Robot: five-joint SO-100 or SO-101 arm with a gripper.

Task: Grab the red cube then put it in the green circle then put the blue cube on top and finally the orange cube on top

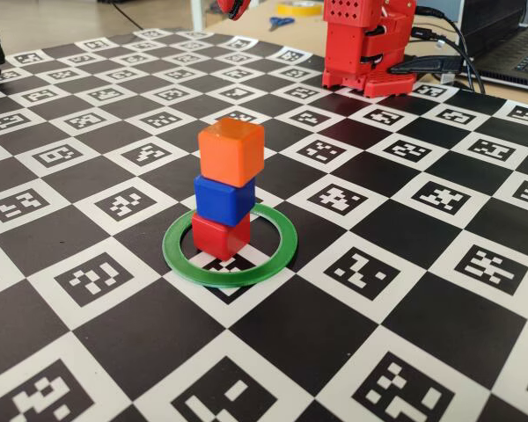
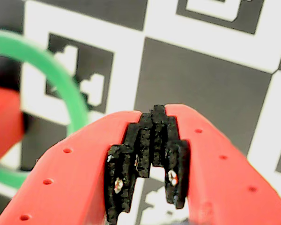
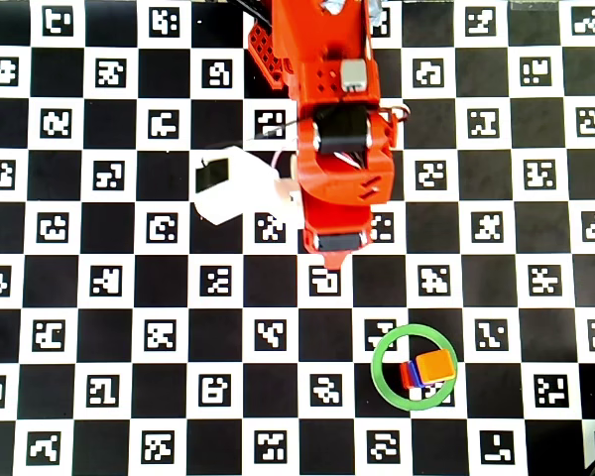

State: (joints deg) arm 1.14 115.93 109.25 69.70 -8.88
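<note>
In the fixed view a three-cube stack stands inside the green circle [image 1: 180,257]: the red cube [image 1: 220,236] at the bottom, the blue cube [image 1: 223,199] on it, and the orange cube [image 1: 231,151] on top, slightly twisted. From overhead the stack sits in the green circle [image 3: 378,369] at the lower right, with the orange cube [image 3: 435,366] covering most of the blue cube [image 3: 414,374]. My gripper [image 3: 332,262] hangs up and to the left of the ring, clear of the stack. In the wrist view the gripper [image 2: 158,112] is shut and empty, with the green circle [image 2: 61,77] and red cube [image 2: 4,119] at the left edge.
The red arm base [image 1: 370,44] stands at the back of the checkered marker board [image 1: 405,290]. A white camera mount [image 3: 233,185] juts out left of the arm. Scissors [image 1: 281,21], yellow tape [image 1: 299,8] and cables [image 1: 449,40] lie behind the board.
</note>
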